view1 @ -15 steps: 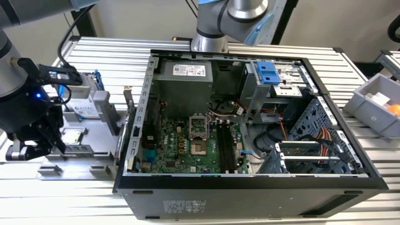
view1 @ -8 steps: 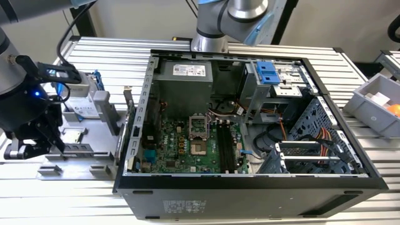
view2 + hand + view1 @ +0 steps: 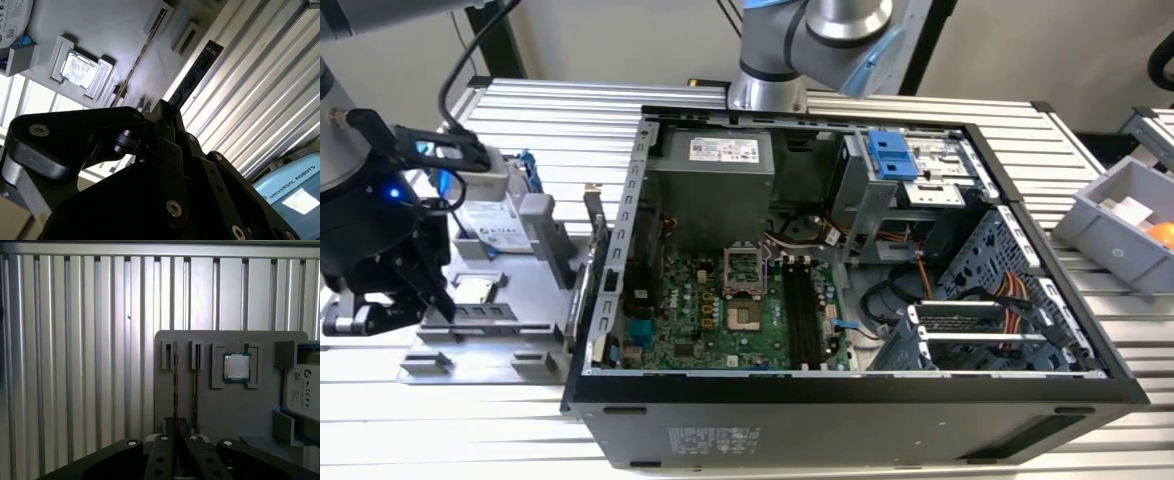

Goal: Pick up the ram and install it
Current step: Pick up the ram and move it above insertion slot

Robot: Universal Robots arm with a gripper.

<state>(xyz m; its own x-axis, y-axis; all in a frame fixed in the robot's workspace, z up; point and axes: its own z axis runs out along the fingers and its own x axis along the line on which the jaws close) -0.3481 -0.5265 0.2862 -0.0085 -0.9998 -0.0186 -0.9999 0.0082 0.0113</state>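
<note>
Claw (image 3: 167, 107) looks clamped on the ram (image 3: 196, 74), just above the grey tray (image 3: 235, 410) (second stick (image 3: 138, 55) sits beside it). Lift straight, stay square, don't clip the holders (image 3: 169, 354).

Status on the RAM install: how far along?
Done: the gripper is at the parts tray and looks closed on the ram. In hand: that stick; whether it is clear of its tray holder is unclear. Left: the install. The motherboard slots in the open case look empty.
</note>
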